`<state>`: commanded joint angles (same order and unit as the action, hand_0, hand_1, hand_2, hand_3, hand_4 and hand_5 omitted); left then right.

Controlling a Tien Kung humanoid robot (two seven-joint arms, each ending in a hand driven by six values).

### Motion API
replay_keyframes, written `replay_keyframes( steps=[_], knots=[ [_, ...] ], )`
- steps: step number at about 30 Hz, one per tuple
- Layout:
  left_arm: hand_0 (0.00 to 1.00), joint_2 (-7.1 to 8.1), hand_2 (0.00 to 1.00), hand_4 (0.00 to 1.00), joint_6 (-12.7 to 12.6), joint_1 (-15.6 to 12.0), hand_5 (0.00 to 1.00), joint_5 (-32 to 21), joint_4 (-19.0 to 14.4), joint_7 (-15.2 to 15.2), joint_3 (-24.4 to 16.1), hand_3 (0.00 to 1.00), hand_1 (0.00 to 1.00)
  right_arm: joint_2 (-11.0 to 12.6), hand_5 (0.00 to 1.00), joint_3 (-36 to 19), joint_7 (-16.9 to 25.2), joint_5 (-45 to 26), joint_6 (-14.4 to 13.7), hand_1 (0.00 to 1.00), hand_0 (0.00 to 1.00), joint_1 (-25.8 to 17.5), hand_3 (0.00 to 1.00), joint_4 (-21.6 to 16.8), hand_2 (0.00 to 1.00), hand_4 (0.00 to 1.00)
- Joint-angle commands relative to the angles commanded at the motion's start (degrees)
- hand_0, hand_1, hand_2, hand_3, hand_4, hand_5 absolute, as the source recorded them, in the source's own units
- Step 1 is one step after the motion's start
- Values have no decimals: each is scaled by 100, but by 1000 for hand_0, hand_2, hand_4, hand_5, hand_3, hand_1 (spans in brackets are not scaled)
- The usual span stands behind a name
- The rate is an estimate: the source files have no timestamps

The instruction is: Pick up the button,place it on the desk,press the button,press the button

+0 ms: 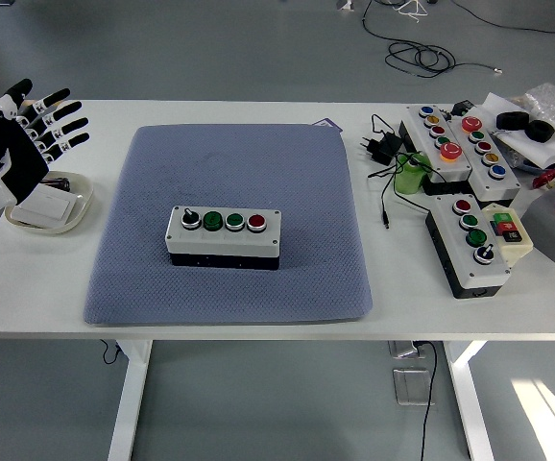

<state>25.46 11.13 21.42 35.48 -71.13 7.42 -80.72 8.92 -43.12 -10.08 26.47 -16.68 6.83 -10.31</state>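
White tabletop (210, 113) over a grey floor, with a blue-grey mat (229, 173) covering its middle. On that mat sits the button box (224, 236) — a pale, dark-based case carrying four caps in a row: a black knob, two green, one red. Its long axis runs left to right, parallel to the table's near edge, and the caps face straight up. Only the left hand (26, 139) is in view, raised above the small dish (78, 213) at the table's left end, palm showing, all five fingers (66, 123) spread wide and holding nothing. From that hand the box lies to the right and nearer the front edge, well apart from it — the black-knob end is the closer one. More button boxes (450, 144) and cables crowd the far right, much further off.
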Motion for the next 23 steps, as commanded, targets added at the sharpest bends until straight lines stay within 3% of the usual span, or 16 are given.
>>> replay_keyframes(
  steps=[13, 23],
  knots=[
    [821, -86, 908, 665, -59, 27, 998, 101, 0, -18, 294, 870, 848, 3, 479, -17, 8, 9, -2, 797, 787, 33, 751, 0, 817, 412],
    [826, -91, 904, 681, -121, 22, 998, 159, -28, -9, 290, 868, 848, 16, 479, -59, 21, 44, -11, 797, 787, 73, 751, 0, 817, 412]
  ],
)
